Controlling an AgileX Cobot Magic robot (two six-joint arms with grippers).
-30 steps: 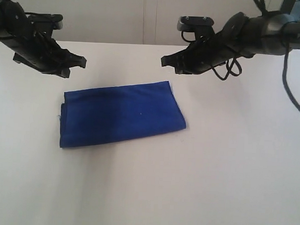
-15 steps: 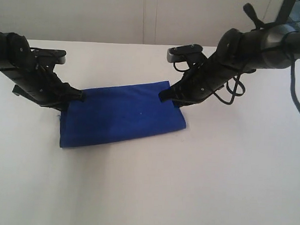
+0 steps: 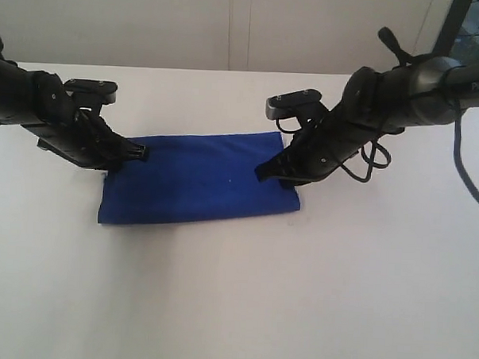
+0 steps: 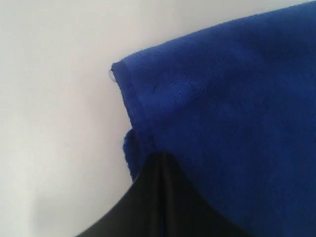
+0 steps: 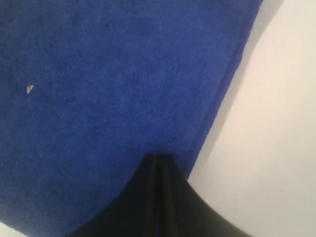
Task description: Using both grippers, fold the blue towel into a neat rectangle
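The blue towel point(image 3: 196, 178) lies folded as a flat rectangle on the white table point(image 3: 234, 298). My left gripper point(image 3: 139, 152) is shut, and its tips rest on the towel's left end near the far corner. In the left wrist view the closed tips point(image 4: 159, 156) touch the towel point(image 4: 227, 108) just inside its hemmed corner. My right gripper point(image 3: 262, 172) is also shut, with its tips down on the towel's right end. In the right wrist view those tips point(image 5: 157, 157) sit on the towel point(image 5: 108, 89) close to its side edge. Neither pair of jaws shows cloth between them.
A pale wall point(image 3: 230, 28) runs behind the table's far edge. A dark frame point(image 3: 457, 22) stands at the top right. The right arm's cable point(image 3: 463, 157) loops down over the table. A small white speck point(image 5: 30, 89) lies on the towel.
Both arms have come down from above the table's far side onto the towel's two ends. The towel has shifted a little and lies squarer.
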